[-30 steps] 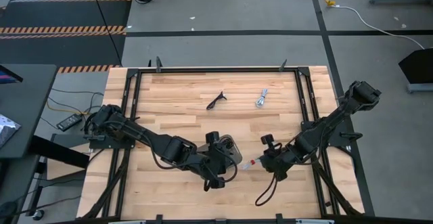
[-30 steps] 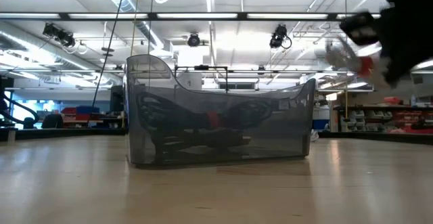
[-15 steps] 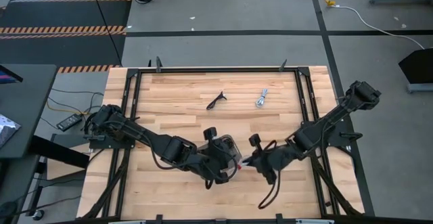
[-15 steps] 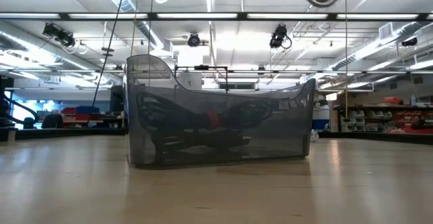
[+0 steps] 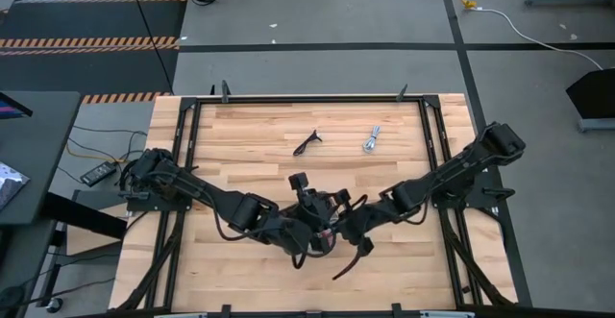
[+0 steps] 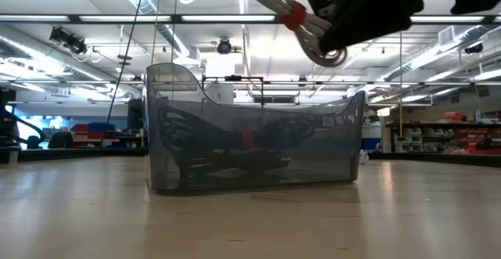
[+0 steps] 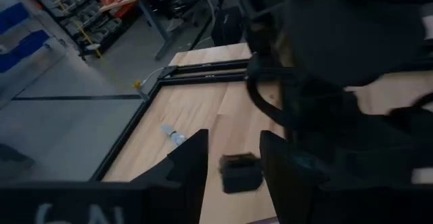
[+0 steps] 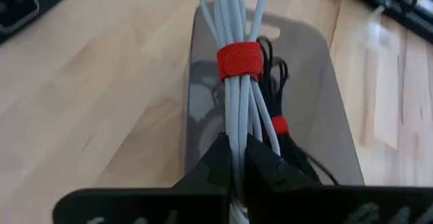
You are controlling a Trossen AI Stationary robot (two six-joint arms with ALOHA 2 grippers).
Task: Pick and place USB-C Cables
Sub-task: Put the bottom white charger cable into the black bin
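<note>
My right gripper [image 8: 238,146] is shut on a white cable bundle [image 8: 238,21] tied with a red band [image 8: 239,60]. In the low view it [image 6: 344,24] holds the bundle [image 6: 301,20] high above the grey translucent tray [image 6: 250,145]. A black cable with a red band [image 8: 277,126] lies inside the tray [image 8: 203,116]. My left gripper [image 7: 233,160] is open beside the tray and close to the right arm [image 5: 384,207]. A black cable [image 5: 307,143] and a grey one [image 5: 372,140] lie loose on the far half of the table. My right gripper pinches the white bundle between its two fingers [image 8: 220,156], on the stretch [image 8: 237,126] between the red band and the looped end [image 6: 333,55]. The bundle runs out ahead of the fingers. It is lifted clear, tilted, over the tray.
A black frame [image 5: 298,98] runs along the table's edges. The left wrist view shows a loose light cable [image 7: 172,136] on the wood and a small black block [image 7: 240,173] between my left fingers. Both arms crowd the tray [image 5: 327,203] at the table's near middle.
My right gripper has carried the white bundle toward the table's left, from beside the tray to above it. In the low view it has come from the upper right to the upper middle, over the tray. The tray has stayed put.
</note>
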